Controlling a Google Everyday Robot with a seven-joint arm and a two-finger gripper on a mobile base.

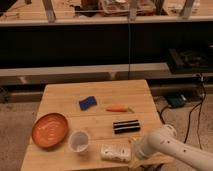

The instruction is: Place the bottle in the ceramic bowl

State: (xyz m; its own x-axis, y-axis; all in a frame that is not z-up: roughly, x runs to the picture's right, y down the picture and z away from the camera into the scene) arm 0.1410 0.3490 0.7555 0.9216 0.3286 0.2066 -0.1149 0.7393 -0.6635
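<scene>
I am watching the gripper (134,148) hovering low at the front right of the table (60,95), right at the right-hand end of the bottle (114,151). I cannot tell whether it is gripping anything. The bottle is lying on its side at the table's front edge, just right of the white cup (79,141). The ceramic bowl (50,130) is sitting left of the cup, apart from the bottle. A black bar (126,126) is lying just behind the bottle.
</scene>
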